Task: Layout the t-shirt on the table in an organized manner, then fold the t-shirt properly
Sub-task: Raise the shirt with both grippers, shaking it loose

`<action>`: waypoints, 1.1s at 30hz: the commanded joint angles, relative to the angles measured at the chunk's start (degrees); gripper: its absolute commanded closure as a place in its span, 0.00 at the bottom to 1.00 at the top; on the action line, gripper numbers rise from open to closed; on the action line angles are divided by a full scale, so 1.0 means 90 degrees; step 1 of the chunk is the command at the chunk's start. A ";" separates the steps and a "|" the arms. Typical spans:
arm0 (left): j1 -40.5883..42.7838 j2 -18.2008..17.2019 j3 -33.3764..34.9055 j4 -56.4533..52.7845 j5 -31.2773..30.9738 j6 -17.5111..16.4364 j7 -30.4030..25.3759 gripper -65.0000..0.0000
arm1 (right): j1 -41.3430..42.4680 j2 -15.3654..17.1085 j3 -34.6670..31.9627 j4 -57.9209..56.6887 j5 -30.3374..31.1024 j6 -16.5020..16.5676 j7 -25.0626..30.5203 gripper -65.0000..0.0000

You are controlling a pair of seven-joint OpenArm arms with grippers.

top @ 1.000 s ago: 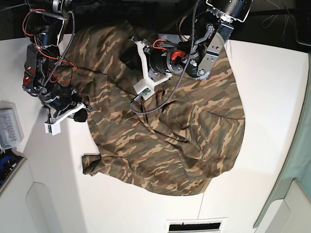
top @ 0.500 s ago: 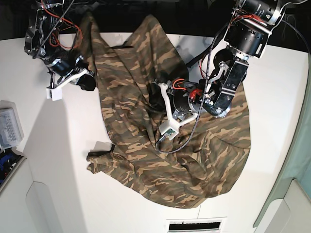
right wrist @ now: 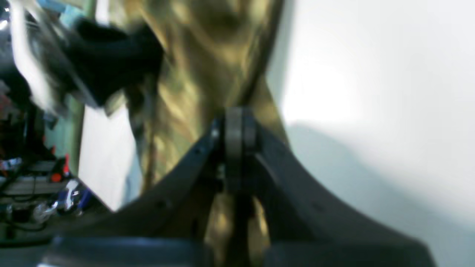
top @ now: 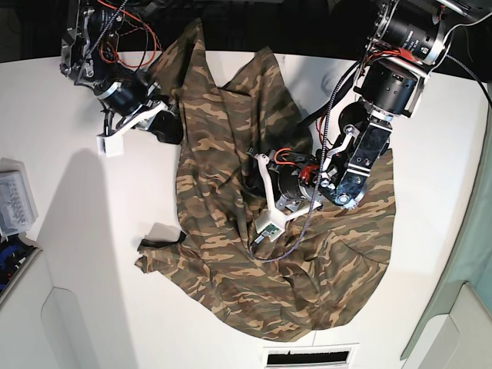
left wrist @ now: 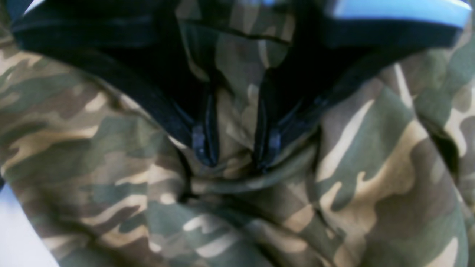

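Sprawling lengthwise up the table [top: 61, 231], the t-shirt [top: 231, 254] – pinched by the right gripper – peaks at the far edge.

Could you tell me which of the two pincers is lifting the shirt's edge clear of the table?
The right pincer, shut on the t-shirt; the left pincer presses down mid-cloth instead.

Likely robotics lab: exposed wiring [top: 115, 15], white table [top: 84, 231].

Bright overhead light; heavily blurred wrist views.
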State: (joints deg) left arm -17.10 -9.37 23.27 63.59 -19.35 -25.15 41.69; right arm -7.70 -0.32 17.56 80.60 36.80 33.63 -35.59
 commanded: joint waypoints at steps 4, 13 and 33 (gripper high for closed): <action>-0.0104 -0.0027 -0.0010 0.0665 -0.0027 -0.0017 0.0406 0.68 | 0.0423 0.0056 0.0015 0.0316 -0.0289 0.0061 0.0165 1.00; 0.0022 -0.0034 -0.0010 0.1348 -0.0466 -0.0012 0.0692 0.68 | 0.1600 0.0056 0.0017 -0.0206 -0.1430 -0.0056 0.0386 1.00; 0.1336 -0.0420 -0.0010 0.1343 0.0036 -0.0296 0.0051 0.68 | 0.1297 0.0724 -0.2521 -0.1494 -0.2234 -0.0046 0.1200 1.00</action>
State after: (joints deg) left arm -4.60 -12.40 23.35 75.37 -21.41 -29.28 40.16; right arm 4.12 6.26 -4.95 66.67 17.08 32.60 -23.59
